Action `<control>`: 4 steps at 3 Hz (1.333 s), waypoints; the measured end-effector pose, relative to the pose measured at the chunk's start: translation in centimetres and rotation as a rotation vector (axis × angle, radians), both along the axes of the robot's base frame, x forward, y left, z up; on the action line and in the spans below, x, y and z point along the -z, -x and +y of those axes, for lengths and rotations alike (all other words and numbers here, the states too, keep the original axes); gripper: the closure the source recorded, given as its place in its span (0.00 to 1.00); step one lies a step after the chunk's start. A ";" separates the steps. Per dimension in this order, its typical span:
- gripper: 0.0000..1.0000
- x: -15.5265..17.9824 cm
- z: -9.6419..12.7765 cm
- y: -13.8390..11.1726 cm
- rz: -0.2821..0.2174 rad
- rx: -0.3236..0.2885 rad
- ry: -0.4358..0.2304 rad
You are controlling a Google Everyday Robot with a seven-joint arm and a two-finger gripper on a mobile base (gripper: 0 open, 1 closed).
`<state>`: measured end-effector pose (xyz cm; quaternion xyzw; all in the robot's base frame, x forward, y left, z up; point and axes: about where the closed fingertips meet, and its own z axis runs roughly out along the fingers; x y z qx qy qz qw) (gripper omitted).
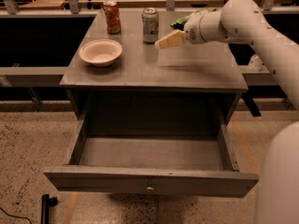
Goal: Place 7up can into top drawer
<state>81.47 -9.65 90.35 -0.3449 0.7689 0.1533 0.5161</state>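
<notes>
The 7up can stands upright at the back middle of the grey cabinet top. My gripper hovers just right of the can, a little in front of it, its pale fingers pointing left toward it, not touching. The top drawer is pulled fully open below the cabinet top, its inside empty, with a small round knob at the centre of its front panel.
A red-orange can stands at the back left. A white bowl sits at the left of the top. A green bag lies behind my arm at the back right. A black object lies on the speckled floor at lower left.
</notes>
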 end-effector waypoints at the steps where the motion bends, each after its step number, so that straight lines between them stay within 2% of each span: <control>1: 0.00 1.6 4.6 -4.7 0.001 -0.014 -0.141; 2: 0.00 1.9 7.0 -7.5 -0.017 -0.037 -0.190; 3: 0.16 1.9 8.8 -9.6 -0.031 -0.049 -0.200; 4: 0.39 1.9 9.7 -10.5 -0.035 -0.063 -0.204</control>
